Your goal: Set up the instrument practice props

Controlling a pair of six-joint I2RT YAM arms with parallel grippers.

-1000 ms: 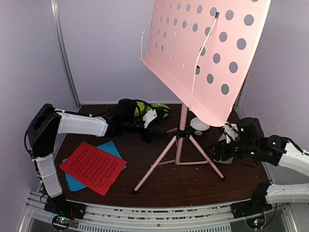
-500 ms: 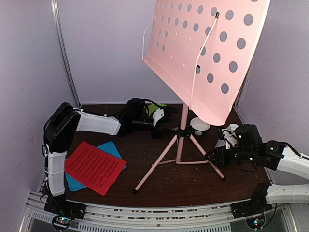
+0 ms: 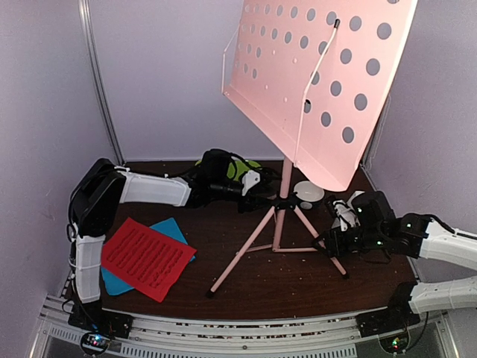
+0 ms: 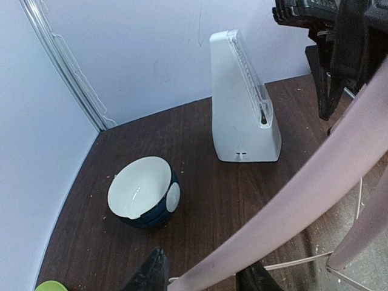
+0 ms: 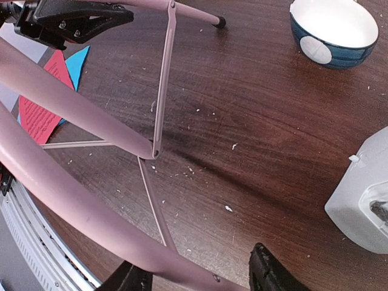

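Note:
The pale pink music stand [image 3: 320, 82] stands mid-table on its tripod legs [image 3: 246, 250]. My left gripper [image 3: 261, 199] is at the hub from the left, closing on a pink leg tube [image 4: 291, 200] between its fingers [image 4: 203, 280]. My right gripper [image 3: 329, 240] is open and straddles the right leg [image 5: 79, 212], with a gap left at one finger [image 5: 197, 280]. The white metronome [image 4: 245, 103] stands at the back right, beside my right gripper [image 5: 364, 206]. The red page [image 3: 145, 257] lies on the cyan page [image 3: 170, 227] at the front left.
A small white-and-dark bowl [image 3: 307, 192] sits behind the stand, near the metronome [image 4: 142, 193]. Lime-green dishes [image 3: 242, 168] lie behind my left arm. Walls close in the table on three sides. The stand's desk overhangs the back right.
My left gripper has reached right to the stand's hub and is closing round a leg. My right gripper has moved down onto the right leg. The stand has shifted slightly right.

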